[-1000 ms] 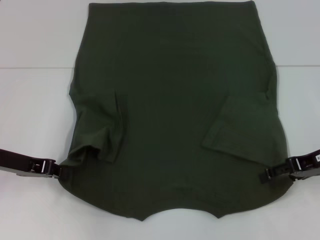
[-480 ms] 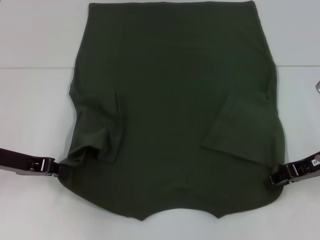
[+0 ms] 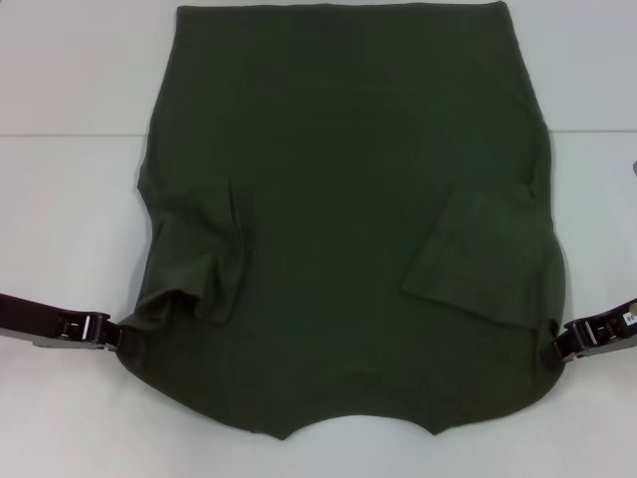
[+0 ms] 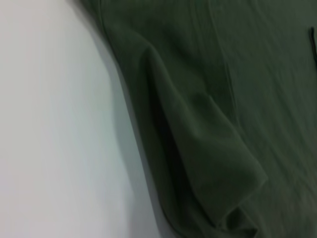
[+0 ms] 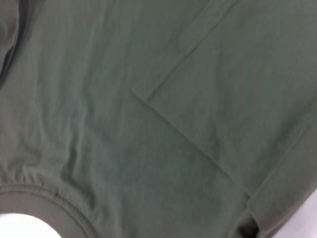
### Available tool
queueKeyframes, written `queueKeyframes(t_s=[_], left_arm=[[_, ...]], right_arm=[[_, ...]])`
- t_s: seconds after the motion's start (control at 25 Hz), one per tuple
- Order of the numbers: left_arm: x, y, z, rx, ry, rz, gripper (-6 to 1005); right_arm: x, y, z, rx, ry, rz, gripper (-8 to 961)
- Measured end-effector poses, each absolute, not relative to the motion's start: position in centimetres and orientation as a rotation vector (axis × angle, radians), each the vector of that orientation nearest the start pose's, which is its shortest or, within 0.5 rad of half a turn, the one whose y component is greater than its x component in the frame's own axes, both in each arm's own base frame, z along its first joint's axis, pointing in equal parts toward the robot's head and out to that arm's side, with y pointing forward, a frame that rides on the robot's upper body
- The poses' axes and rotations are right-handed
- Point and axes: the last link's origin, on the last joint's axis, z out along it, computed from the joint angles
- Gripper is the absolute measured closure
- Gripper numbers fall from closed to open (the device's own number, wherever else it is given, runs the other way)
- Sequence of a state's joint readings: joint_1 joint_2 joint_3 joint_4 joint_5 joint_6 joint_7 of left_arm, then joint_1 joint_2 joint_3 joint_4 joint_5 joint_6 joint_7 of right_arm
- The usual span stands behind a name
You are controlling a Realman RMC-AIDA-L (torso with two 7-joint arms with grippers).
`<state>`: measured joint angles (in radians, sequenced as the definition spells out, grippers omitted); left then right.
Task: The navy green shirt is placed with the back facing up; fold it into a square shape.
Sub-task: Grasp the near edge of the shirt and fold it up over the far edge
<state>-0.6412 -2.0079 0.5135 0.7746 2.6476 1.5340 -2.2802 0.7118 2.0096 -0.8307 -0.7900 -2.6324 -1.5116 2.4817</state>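
**A:** Where does the navy green shirt (image 3: pixel 348 199) lie, and why like that?

**B:** It is spread flat on the white desk (image 3: pixel 70 199), plain back up, covering most of it. The collar end is nearest the robot, the hem at the far edge of the desk. I judge it is laid out this way so the sides can be folded in toward the middle of the shirt.

**A:** And the sleeves?

**B:** Both are already turned in onto the shirt's back. The left sleeve (image 3: pixel 199 264) is bunched and puckered; the left wrist view shows it standing up in a loose ridge (image 4: pixel 208 163). The right sleeve (image 3: pixel 478 254) lies flat as a neat panel, its hem showing as a straight edge (image 5: pixel 188 124) in the right wrist view.

**A:** So why are the arms out at the edges?

**B:** Each sits at a shoulder corner of the shirt, low to the desk. The left gripper (image 3: pixel 111 335) is at the shirt's left edge, just below the bunched sleeve. The right gripper (image 3: pixel 560 344) is at the shirt's right edge, beside the flat sleeve. That placement suits pinching both corners for the next fold, in my judgement.

**A:** Are the fingers holding cloth?

**B:** The left ones are; for the right ones I cannot tell. On both sides the fingertips meet the dark fabric edge, and neither wrist view shows its own fingers, so how far they are parted, and whether the right ones grip the shirt, is hidden.
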Motion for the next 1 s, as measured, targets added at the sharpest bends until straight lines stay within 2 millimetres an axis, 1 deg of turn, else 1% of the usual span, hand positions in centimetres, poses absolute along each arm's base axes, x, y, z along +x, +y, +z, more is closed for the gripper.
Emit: queueKeyframes(t_s=[0.28, 0.4, 0.56, 0.72, 0.8, 0.84, 0.88, 0.92, 0.96, 1.0], left_arm=[[-31.6, 34.7, 5.2, -2.270, -1.710, -0.109, 978], [-31.5, 34.4, 5.3, -2.286, -1.723, -0.102, 978], [-31.2, 33.9, 5.6, -2.317, -1.758, -0.105, 978], [-31.1, 32.5, 5.6, -2.366, -1.826, -0.069, 978], [-31.1, 31.5, 5.6, -2.401, -1.865, -0.045, 978], [-31.1, 30.6, 5.6, -2.442, -1.895, -0.021, 978], [-31.1, 30.6, 5.6, -2.442, -1.895, -0.021, 978], [-31.0, 29.9, 5.6, -2.474, -1.914, -0.004, 978], [-31.0, 29.9, 5.6, -2.474, -1.914, -0.004, 978], [-30.8, 28.6, 5.6, -2.554, -1.935, 0.023, 978]], right_arm=[[27.8, 36.7, 2.4, -2.357, 1.641, -0.235, 873], [27.7, 36.3, 2.7, -2.404, 1.626, -0.261, 897], [27.7, 35.3, 3.7, -2.498, 1.615, -0.306, 897], [27.8, 33.5, 4.6, -2.616, 1.623, -0.334, 896], [27.8, 32.5, 4.9, -2.688, 1.622, -0.341, 896], [27.8, 32.0, 5.0, -2.726, 1.618, -0.351, 896], [27.9, 31.5, 5.1, -2.760, 1.612, -0.361, 896], [28.0, 31.0, 5.1, -2.792, 1.608, -0.378, 896], [28.0, 30.7, 5.1, -2.812, 1.601, -0.392, 896], [28.0, 30.4, 5.1, -2.831, 1.599, -0.410, 896]])
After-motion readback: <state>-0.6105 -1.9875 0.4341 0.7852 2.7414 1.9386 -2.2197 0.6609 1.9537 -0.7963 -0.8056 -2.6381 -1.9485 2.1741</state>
